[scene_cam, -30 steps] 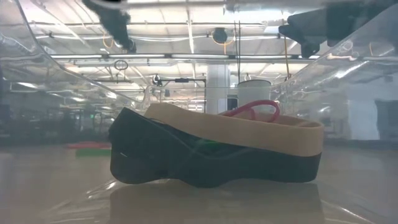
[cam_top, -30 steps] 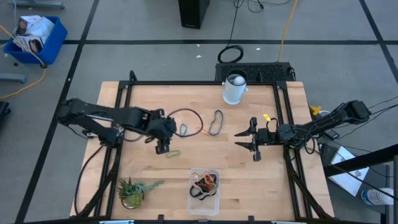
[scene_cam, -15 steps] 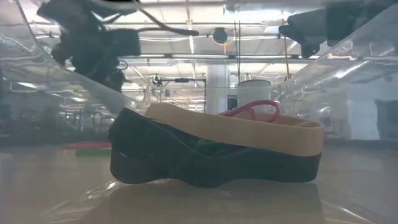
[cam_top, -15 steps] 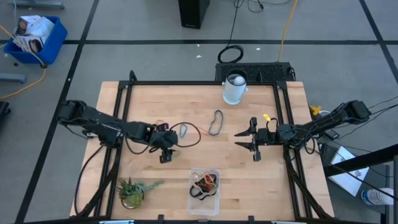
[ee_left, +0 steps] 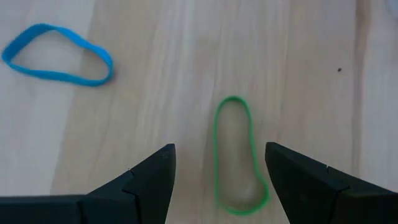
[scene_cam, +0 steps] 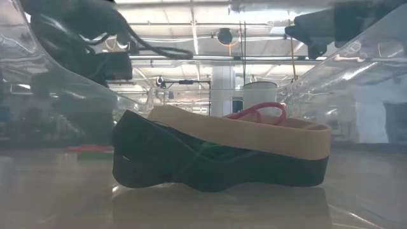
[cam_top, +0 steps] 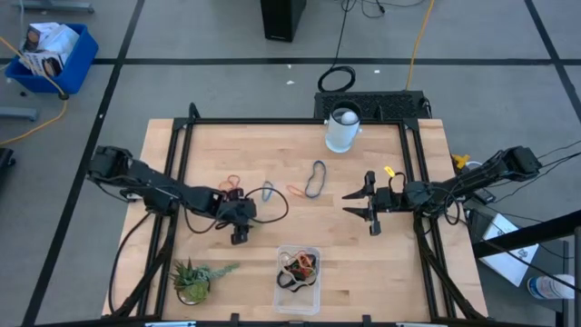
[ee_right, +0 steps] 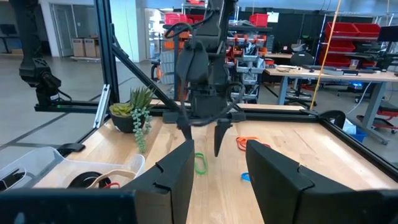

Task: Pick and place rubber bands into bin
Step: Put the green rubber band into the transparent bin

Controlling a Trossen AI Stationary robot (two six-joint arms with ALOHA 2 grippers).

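Now pick step: left gripper (ee_left: 217, 180) hovered over green rubber band (ee_left: 238, 155) lying flat on table (cam_top: 363, 263), fingers spread wide, band between them. Next: descend, pinch, carry to bin (cam_top: 298, 270). Right gripper (cam_top: 370, 202) waited, partly open.

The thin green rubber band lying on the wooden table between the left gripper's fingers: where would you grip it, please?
Probably across the narrow middle of the thin green rubber band, coming straight down. It lies flat, elongated, and the open left gripper already straddles it, so closing would pinch both strands together.
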